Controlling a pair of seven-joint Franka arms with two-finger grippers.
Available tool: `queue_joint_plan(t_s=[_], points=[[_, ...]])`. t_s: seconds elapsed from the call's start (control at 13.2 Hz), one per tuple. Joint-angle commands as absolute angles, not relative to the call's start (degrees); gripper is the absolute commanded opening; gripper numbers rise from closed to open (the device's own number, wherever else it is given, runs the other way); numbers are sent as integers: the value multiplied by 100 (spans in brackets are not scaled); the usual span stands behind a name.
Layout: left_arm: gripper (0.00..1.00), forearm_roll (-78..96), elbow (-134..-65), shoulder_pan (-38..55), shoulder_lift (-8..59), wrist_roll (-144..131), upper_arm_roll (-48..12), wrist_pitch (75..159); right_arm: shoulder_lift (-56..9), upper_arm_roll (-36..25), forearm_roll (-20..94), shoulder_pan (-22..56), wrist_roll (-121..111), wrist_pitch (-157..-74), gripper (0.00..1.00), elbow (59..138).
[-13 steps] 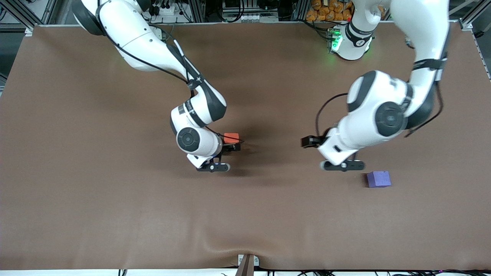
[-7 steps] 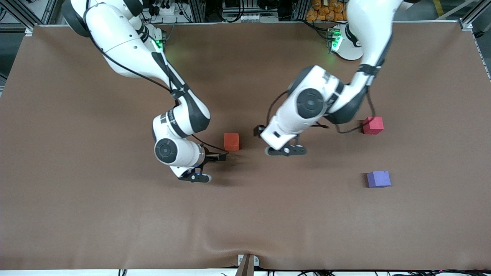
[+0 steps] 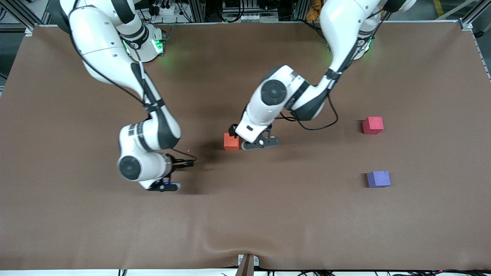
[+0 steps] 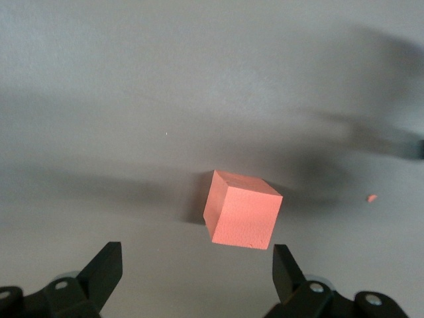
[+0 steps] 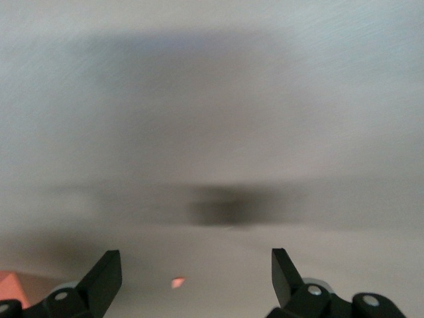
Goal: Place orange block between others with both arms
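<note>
Left tool (image 3: 245,140) hangs low over the brown counter (image 3: 245,214), fingers (image 4: 106,265) spread wide, with the orange block (image 3: 231,141) on the counter just beside and under it, ungripped. Right tool (image 3: 178,172) hovers toward its own arm's end, fingers (image 5: 106,268) likewise spread, holding nothing. Well apart toward the left arm's end sit the red block (image 3: 373,125) and the purple block (image 3: 378,179)

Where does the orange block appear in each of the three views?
Front view: orange block on the brown table, beside the left hand.
Left wrist view: mid-picture, above the open fingers.
Right wrist view: a corner at the picture's edge.
Shared landmark: the orange crumb.
</note>
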State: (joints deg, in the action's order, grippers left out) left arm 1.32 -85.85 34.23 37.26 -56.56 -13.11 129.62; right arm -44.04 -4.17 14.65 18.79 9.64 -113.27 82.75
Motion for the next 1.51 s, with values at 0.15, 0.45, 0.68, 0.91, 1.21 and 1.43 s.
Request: queue_joint_plan(t_s=[0.15,0.45,0.68,0.91,1.21,1.43], points=[[100,-552,-8350,3876,4157,-6757,-1230,13342,-4001,-422,1556,1434,826,-11136,100,8191],[100,-738,-8341,4025,4394,-7320,-1230,13903,-3105,-396,1442,968,826,-9901,100,8191],[100,-896,-8341,4104,4552,-7664,-1222,14343,-2358,-361,1214,651,826,-9380,100,8200],[100,-1517,-8341,4166,4702,-7664,-1222,14475,-1812,-308,784,484,826,-8844,100,8200],[100,-2074,-8341,4175,4825,-7664,-1230,14502,-1188,-299,361,212,363,-8456,100,8200],[100,-2346,-8341,4175,4887,-7673,-1230,14633,-950,-299,159,-17,-253,-8271,100,8200]])
